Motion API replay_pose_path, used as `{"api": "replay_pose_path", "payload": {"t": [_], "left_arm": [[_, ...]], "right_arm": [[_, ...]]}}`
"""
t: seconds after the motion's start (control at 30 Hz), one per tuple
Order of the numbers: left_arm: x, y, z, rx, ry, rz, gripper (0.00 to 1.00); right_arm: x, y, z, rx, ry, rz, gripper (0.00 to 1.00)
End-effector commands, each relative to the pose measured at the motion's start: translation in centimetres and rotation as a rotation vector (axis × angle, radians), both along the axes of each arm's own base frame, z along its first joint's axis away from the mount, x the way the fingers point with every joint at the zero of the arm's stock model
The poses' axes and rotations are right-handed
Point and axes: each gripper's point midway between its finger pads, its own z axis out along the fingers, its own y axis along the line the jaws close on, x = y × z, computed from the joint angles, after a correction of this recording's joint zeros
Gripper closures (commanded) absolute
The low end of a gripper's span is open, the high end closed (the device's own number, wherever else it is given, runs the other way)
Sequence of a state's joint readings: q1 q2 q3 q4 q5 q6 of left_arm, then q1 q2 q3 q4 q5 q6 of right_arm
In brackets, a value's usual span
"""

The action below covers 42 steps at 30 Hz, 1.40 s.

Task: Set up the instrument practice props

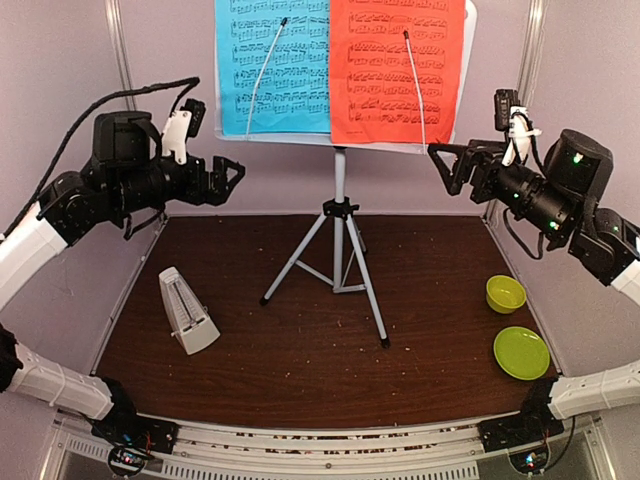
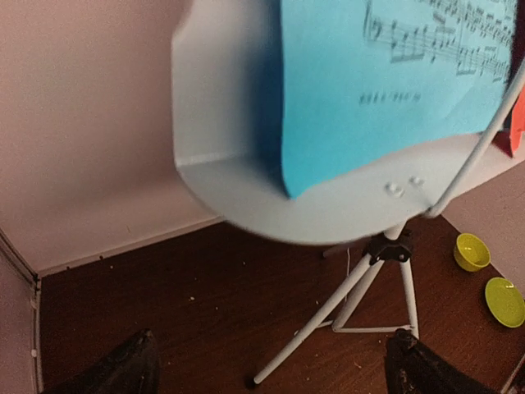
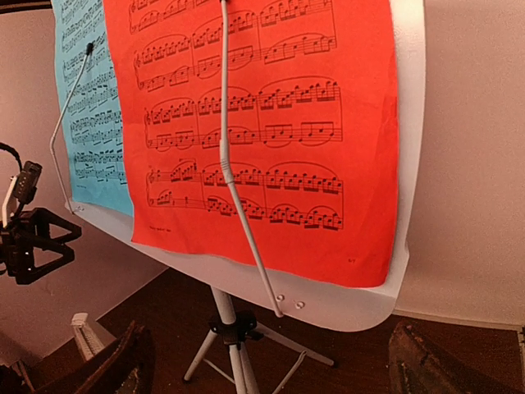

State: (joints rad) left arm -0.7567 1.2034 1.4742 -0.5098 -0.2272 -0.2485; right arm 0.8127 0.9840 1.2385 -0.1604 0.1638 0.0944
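The white music-stand desk (image 1: 468,50) stands on its grey tripod (image 1: 340,250) at the back middle of the table. It holds a blue sheet (image 1: 272,65) on the left and a red sheet (image 1: 395,70) on the right, each under a wire arm. The white metronome (image 1: 186,310) stands upright at the front left. My left gripper (image 1: 235,178) is open and empty, just left of the desk's lower corner (image 2: 238,164). My right gripper (image 1: 445,165) is open and empty, just right of the desk's lower right corner (image 3: 361,304).
A lime-green bowl (image 1: 505,293) and a lime-green plate (image 1: 521,352) sit near the table's right edge. Pale walls close in the back and both sides. The tripod's legs spread across the middle of the dark wooden table (image 1: 300,370).
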Motion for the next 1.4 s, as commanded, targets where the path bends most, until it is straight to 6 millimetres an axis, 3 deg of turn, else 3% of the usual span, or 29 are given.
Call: {"api": "replay_pose_path", "payload": {"t": [0.0, 0.17, 0.3, 0.43, 0.6, 0.87, 1.0, 1.37], "left_arm": [[-1.0, 0.4, -5.0, -0.066, 0.203, 0.027, 0.02], [-1.4, 1.2, -7.3, -0.071, 0.302, 0.08, 0.02], [-1.2, 4.0, -8.6, -0.044, 0.355, 0.174, 0.02], [-2.3, 6.6, -9.5, -0.093, 0.366, 0.225, 0.02], [-3.9, 11.1, -12.7, -0.045, 0.434, 0.372, 0.02], [-5.3, 14.9, -18.4, -0.065, 0.536, 0.605, 0.02], [-5.2, 15.6, -20.6, -0.049, 0.596, 0.702, 0.02], [-3.1, 14.2, -23.5, 0.002, 0.668, 0.745, 0.07]], "right_arm": [[-1.2, 0.2, -0.9, 0.028, 0.063, 0.068, 0.0], [-1.6, 0.9, -3.4, -0.028, 0.142, 0.112, 0.0], [-1.7, 1.1, -5.5, -0.084, 0.19, 0.121, 0.0], [-2.0, 1.1, -7.4, -0.114, 0.232, 0.133, 0.0], [-2.3, 0.8, -9.3, -0.107, 0.296, 0.126, 0.0], [-2.2, 0.7, -13.1, -0.088, 0.369, 0.107, 0.0], [-2.1, 0.6, -14.3, -0.075, 0.384, 0.097, 0.0], [-2.0, 1.1, -17.3, -0.073, 0.431, 0.101, 0.0]]}}
